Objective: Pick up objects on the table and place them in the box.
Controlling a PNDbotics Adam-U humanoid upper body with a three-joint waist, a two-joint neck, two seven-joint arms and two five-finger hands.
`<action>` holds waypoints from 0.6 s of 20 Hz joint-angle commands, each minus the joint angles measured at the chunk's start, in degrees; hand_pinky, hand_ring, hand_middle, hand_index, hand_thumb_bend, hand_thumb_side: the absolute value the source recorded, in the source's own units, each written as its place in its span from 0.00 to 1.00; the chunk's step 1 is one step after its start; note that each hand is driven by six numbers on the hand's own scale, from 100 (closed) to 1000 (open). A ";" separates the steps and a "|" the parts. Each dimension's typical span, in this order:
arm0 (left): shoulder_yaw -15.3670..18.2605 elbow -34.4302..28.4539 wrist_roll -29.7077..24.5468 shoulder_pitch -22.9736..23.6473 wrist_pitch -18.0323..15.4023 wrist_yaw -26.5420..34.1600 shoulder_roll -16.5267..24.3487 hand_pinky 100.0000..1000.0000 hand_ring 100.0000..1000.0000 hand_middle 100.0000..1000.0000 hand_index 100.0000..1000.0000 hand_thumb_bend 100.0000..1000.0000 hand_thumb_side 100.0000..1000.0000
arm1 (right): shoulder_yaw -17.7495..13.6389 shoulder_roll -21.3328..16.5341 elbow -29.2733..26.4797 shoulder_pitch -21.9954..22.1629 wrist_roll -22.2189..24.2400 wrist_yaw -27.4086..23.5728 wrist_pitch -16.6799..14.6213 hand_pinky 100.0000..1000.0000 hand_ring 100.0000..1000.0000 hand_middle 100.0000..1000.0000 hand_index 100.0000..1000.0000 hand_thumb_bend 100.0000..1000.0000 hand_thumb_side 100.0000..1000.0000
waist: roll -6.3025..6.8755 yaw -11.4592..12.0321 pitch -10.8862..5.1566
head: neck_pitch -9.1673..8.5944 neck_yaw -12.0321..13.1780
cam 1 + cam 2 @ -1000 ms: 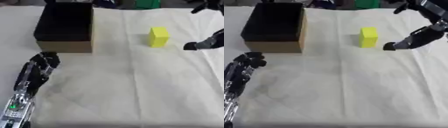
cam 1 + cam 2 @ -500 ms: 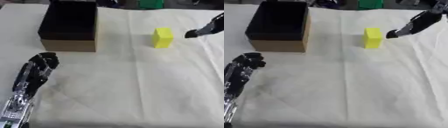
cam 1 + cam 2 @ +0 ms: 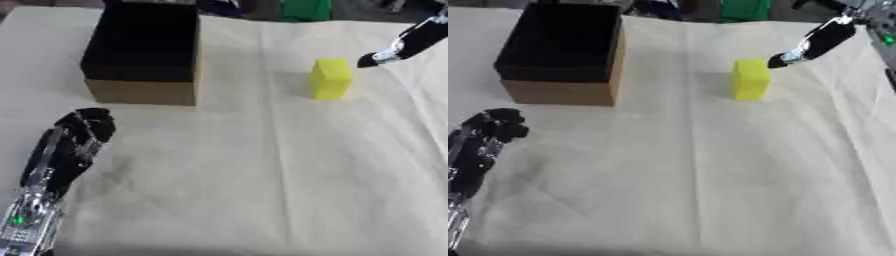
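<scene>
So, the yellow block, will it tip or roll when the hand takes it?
The yellow block stands on a broad, flat base, so a sideways push would probably not tip it. Its flat faces make rolling unlikely. It looks rigid, so it should keep its shape when held.

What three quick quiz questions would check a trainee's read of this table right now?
1. True or false: the yellow block already lies inside the box.
2. Which hand is nearer the yellow block? A) left hand B) right hand
3. Fill in: the box's inside looks ____ in colour.

Key: 1. False; it stands on the cloth to the box's right. 2. B; its fingertips hang close beside the block's top far corner, while the left hand rests near the lower left. 3. Black.
</scene>
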 commanded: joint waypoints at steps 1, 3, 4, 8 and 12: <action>0.01 -1.10 -0.19 -0.80 -0.12 -0.11 0.98 0.65 0.58 0.55 0.68 0.52 0.53 | -1.67 0.54 4.62 -2.29 -0.25 2.58 -0.68 0.77 0.92 0.84 0.92 0.70 0.19 | 0.07 0.23 -0.77 | -0.42 -0.32; -0.03 -1.12 -0.23 -0.89 -0.12 -0.11 0.96 0.65 0.58 0.55 0.68 0.52 0.53 | -2.29 1.53 7.40 -3.12 -0.45 3.71 -0.84 0.76 0.92 0.84 0.92 0.70 0.19 | 0.08 0.44 -0.67 | -0.38 -0.40; -0.05 -1.13 -0.24 -0.93 -0.12 -0.10 0.94 0.65 0.58 0.55 0.68 0.52 0.53 | -2.56 1.92 8.58 -3.47 -0.61 4.17 -0.98 0.76 0.92 0.84 0.92 0.70 0.19 | 0.09 0.51 -0.64 | -0.37 -0.41; -0.13 -1.17 -0.33 -1.11 -0.12 -0.08 0.95 0.65 0.58 0.55 0.68 0.52 0.52 | -3.54 3.32 12.74 -4.58 -1.41 6.08 -1.33 0.76 0.92 0.83 0.91 0.70 0.20 | 0.15 0.94 -0.51 | -0.25 -0.59; -0.21 -1.21 -0.40 -1.25 -0.13 -0.07 0.94 0.65 0.58 0.55 0.68 0.52 0.52 | -4.34 4.62 16.09 -5.19 -2.23 7.97 -1.80 0.76 0.92 0.82 0.91 0.70 0.21 | 0.19 1.35 -0.41 | -0.22 -0.81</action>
